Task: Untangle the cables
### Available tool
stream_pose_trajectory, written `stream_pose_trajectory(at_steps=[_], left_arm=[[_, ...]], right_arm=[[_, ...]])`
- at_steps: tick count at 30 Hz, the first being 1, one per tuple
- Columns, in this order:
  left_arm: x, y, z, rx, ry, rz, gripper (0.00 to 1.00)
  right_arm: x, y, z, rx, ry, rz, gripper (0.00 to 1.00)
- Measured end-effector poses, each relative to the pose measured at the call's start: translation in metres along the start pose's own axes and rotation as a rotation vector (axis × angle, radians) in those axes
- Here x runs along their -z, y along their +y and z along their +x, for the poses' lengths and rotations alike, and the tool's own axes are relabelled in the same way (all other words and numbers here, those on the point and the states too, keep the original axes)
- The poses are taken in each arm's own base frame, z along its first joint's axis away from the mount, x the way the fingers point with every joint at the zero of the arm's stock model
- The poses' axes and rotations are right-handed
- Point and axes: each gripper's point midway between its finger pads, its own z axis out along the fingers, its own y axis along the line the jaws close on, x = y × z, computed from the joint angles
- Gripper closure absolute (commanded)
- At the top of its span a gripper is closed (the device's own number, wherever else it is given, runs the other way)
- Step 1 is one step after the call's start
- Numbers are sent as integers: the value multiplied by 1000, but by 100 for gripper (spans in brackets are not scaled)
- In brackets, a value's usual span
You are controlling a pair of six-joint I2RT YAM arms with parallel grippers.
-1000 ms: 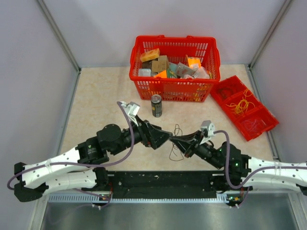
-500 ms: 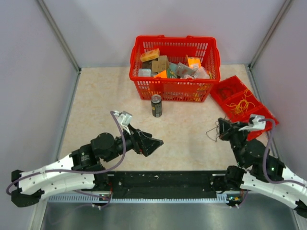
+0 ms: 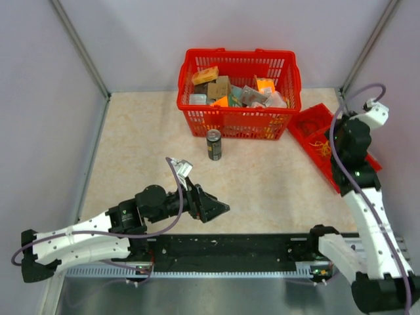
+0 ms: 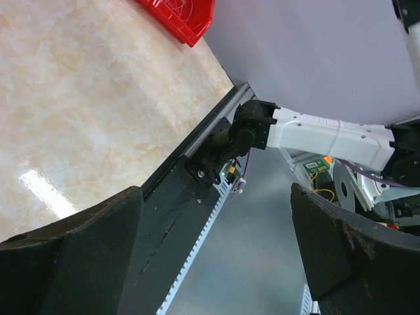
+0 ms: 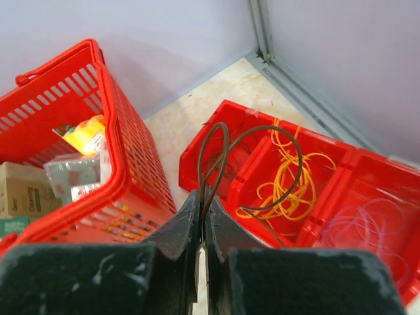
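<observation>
Right gripper (image 5: 202, 201) is clamped tight on a dark cable (image 5: 217, 125), held up over the red tray (image 5: 328, 139). Its loops curl across the tray's end and middle sections, and tbh I can't tell whether they touch anything. Yellow cables (image 5: 285, 177) sit in the middle section, pale loops (image 5: 367, 223) in the next one. My left gripper (image 3: 222, 209) is well away from the tray, jaws spread wide, holding nothing.
</observation>
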Motion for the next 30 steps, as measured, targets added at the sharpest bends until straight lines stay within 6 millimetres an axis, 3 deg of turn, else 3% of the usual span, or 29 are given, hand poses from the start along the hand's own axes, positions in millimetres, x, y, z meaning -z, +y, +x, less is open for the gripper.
stream_pose_trajectory(at_steps=[4,12,17,24,30], left_arm=[[5,-1,2,10,-1,21,3],[7,-3,-1,-1,-19,31,2],[6,1,-2,-20,-25,20,2],[0,9,4,-41,-5,-9,2],[0,10,4,-41,-2,-16,2]], right_arm=[[-52,15,6,-87,78,-50,100],[-126,26,-6,-311,25,-192,100],[-159,37,-12,-384,-46,-296,100],[-201,37,25,-461,-18,-321,100],[-212,33,42,-467,-29,-325,100]])
